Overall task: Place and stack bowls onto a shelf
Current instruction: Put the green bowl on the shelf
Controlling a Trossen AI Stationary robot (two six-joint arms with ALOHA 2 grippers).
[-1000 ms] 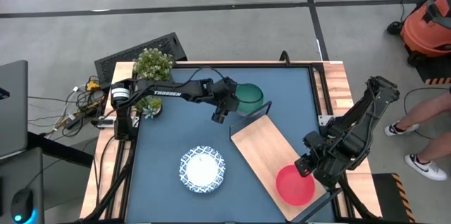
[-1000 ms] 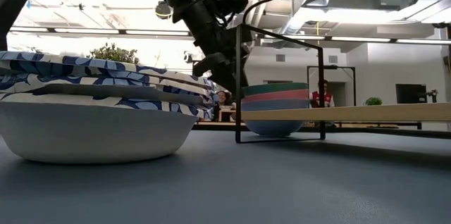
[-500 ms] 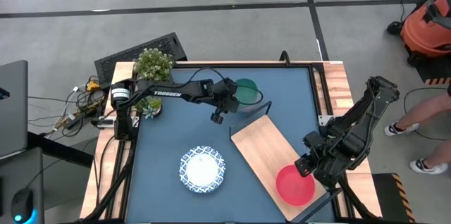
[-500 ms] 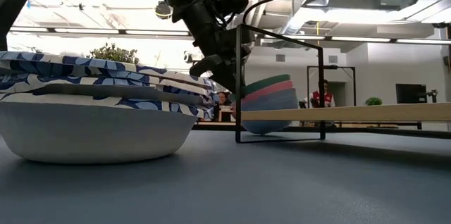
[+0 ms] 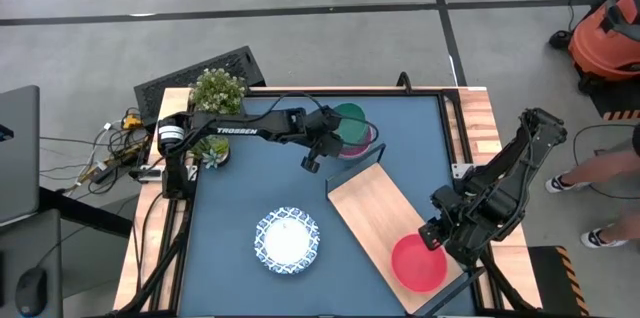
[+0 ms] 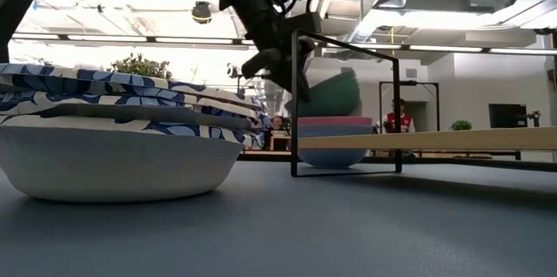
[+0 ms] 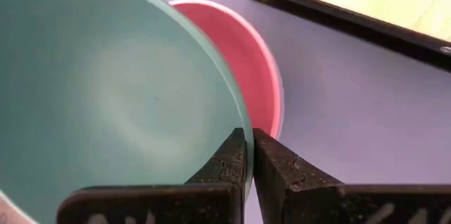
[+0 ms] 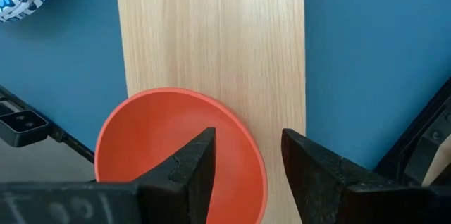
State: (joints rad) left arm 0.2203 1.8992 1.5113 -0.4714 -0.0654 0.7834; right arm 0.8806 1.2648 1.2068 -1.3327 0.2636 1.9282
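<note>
The left claw [image 7: 248, 155] is clamped on the rim of the round green bowl [image 7: 106, 90], holding it tilted above the pink bowl [image 7: 243, 62]. The right claw [image 8: 246, 157] stands part open over the red bowl [image 8: 165, 136] on the light-wood shelf board [image 8: 211, 37].

I see the green bowl [image 6: 329, 94] tilted, lifted clear of the pink bowl [image 6: 335, 121] stacked on a pale blue one [image 6: 335, 153], upper centre. The shelf [image 5: 372, 208] runs diagonally toward lower right, red bowl [image 5: 418, 262] on its near end. A patterned bowl [image 5: 287, 241] sits lower left.
</note>
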